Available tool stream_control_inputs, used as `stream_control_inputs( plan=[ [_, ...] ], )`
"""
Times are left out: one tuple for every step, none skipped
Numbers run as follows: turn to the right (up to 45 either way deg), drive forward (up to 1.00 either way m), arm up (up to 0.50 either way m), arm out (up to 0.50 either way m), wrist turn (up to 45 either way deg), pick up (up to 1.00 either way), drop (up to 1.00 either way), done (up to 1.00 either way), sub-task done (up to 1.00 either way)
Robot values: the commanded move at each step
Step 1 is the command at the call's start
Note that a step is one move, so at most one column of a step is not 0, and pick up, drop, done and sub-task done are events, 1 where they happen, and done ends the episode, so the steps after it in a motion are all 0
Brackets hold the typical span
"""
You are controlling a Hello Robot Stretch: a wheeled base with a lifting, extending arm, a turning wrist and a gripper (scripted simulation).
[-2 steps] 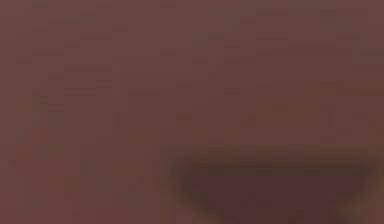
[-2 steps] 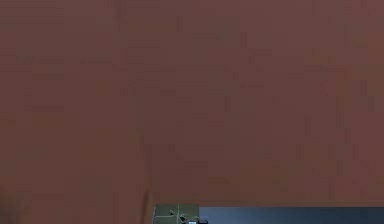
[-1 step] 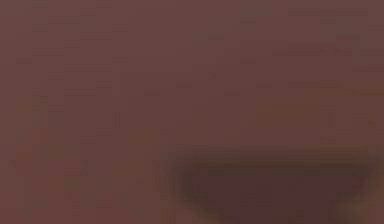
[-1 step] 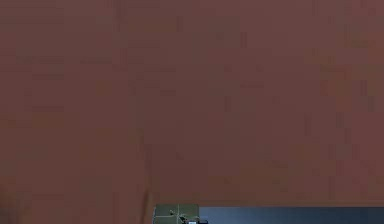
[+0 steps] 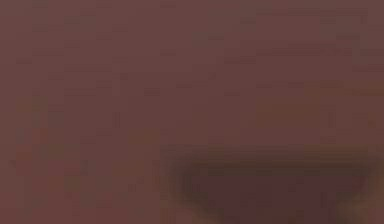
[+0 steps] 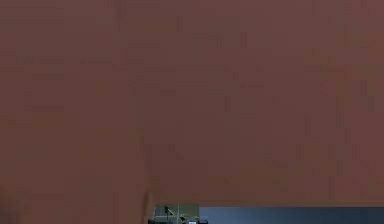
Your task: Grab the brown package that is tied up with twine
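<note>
A flat reddish-brown wall (image 5: 150,90) stands close ahead in the forward view. The same reddish-brown surface (image 6: 190,100) rises across the arm side view. At that view's bottom edge sits a small pale grey patch with dark marks (image 6: 176,214); I cannot make out what it is.
A dark blue strip (image 6: 290,216) runs along the arm side view's bottom edge from the middle to the right. A darker shaded area (image 5: 275,190) lies at the forward view's lower right. The wall is very near on both sides.
</note>
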Motion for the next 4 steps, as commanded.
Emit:
stream_control_inputs(
  plan=[
    [0.0, 0.00, 0.00, 0.00, 30.0, 0.00, 0.00, 0.00, 0.00],
    [0.0, 0.00, -0.30, 0.00, 0.0, 0.00, 0.00, 0.00, 0.00],
    [0.0, 0.00, 0.00, 0.00, 0.0, 1.00, 0.00, 0.00, 0.00],
    [0.0, 0.00, 0.10, 0.00, 0.0, 0.00, 0.00, 0.00, 0.00]
  ],
)
